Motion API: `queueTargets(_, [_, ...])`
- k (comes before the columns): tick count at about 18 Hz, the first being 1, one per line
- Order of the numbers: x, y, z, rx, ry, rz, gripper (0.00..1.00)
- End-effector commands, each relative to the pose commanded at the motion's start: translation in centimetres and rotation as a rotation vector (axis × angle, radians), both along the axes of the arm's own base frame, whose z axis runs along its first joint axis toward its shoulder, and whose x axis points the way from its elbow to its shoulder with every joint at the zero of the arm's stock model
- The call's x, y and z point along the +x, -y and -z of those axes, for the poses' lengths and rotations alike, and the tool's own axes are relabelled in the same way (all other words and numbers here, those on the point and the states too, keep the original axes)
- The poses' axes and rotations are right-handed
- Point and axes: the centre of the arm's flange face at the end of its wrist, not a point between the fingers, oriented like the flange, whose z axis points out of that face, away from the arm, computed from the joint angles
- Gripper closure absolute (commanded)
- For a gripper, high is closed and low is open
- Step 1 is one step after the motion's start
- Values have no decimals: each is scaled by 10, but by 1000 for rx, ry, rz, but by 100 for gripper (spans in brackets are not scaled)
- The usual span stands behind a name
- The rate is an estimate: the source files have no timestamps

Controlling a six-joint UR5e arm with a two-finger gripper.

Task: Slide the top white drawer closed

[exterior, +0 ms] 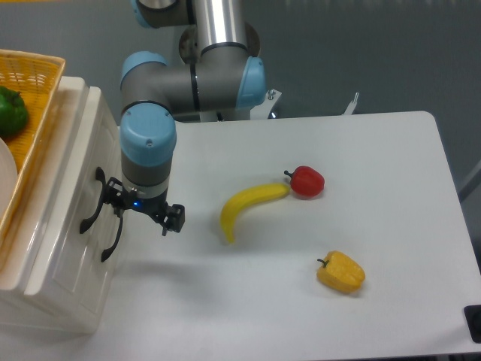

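One top white drawer (pixel 69 162) just left of spread jaws

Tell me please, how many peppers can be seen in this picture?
3: a red pepper at the banana's tip, a yellow pepper nearer the table's front edge, a green pepper in the yellow basket. The basket may hide more.

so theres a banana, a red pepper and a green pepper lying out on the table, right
Not quite: the pepper near the front of the table is yellow, not green. The camera view shows it with the banana and red pepper.
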Motion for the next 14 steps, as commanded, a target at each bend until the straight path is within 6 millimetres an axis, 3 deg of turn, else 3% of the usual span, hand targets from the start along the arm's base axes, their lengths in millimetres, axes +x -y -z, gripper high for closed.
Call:
queueTargets(7, [-55,23,-6,21,-50,45,0])
queueTargets(14, [-133,67,0,-85,-194,172,0])
